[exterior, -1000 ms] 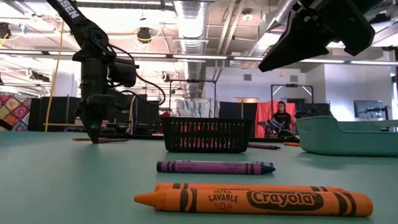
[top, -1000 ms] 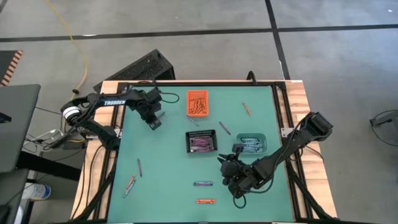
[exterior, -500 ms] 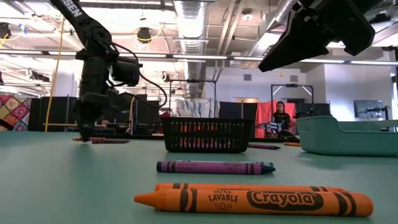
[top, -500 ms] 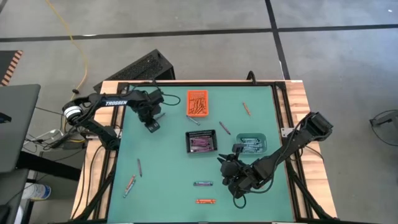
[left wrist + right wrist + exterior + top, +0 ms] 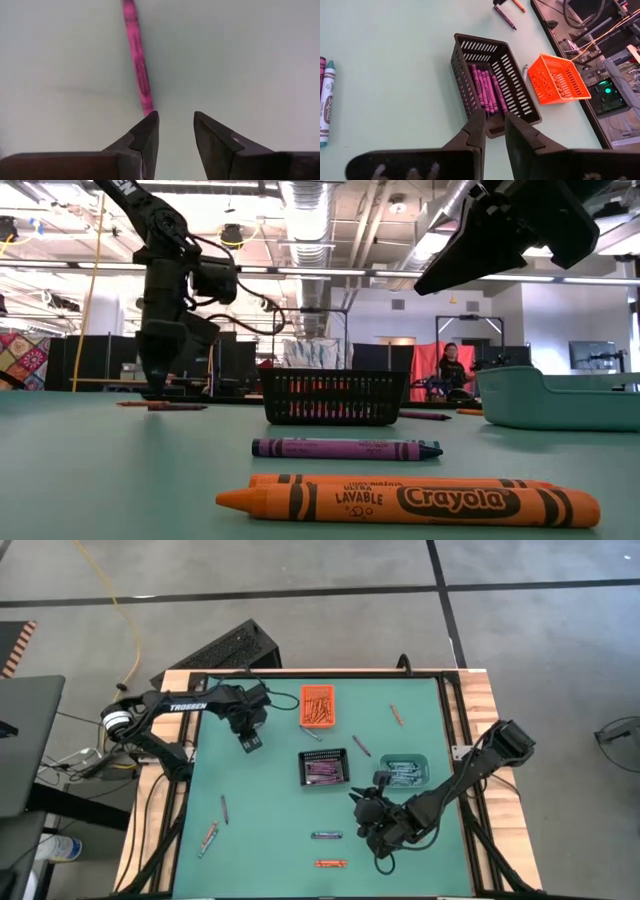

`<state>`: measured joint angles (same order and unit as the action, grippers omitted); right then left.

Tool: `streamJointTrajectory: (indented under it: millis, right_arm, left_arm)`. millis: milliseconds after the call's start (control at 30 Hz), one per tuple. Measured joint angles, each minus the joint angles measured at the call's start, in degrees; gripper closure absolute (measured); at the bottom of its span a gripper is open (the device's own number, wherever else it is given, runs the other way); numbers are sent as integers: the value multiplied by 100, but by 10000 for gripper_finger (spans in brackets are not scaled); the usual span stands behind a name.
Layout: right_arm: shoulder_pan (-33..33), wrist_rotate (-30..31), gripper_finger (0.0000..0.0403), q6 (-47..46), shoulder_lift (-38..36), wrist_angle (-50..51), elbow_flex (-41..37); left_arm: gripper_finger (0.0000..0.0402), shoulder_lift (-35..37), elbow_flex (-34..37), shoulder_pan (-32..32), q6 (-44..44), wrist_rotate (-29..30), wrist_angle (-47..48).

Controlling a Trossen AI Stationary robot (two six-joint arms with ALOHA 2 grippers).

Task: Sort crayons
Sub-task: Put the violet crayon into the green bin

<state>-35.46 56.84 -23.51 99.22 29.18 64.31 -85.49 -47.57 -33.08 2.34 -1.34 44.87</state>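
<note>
From above, your left gripper (image 5: 251,743) hangs at the far left of the table (image 5: 270,830), fingers empty and a little apart. Your right gripper (image 5: 372,823) waits near, fingers narrow, empty.

At the left wrist, line up over the pink crayon (image 5: 138,64) before you close. Lots of bare table around it.

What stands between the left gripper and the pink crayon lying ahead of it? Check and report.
Nothing visible does. The left gripper hangs open just short of the pink paper-wrapped crayon, which lies alone on the bare green table mat.
</note>
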Motion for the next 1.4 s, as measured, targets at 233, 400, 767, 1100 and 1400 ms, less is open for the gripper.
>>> streamJointTrajectory:
  millis: [233,400,767,1100,1400]
  right_arm:
    - [33,-2,331,0,2,-75,0]
    - [33,-60,331,2,2,-89,0]
    - [83,-149,331,4,2,-95,1]
    - [85,-160,331,4,28,-102,0]
    - [85,-160,331,21,28,-100,0]
  left_arm:
    - [290,2,183,89,4,493,-732]
    - [290,2,593,-6,58,568,-1509]
    - [293,31,841,-55,48,529,-1734]
    - [392,20,848,-46,-15,476,-1585]
    - [387,97,682,-28,-70,47,-1485]
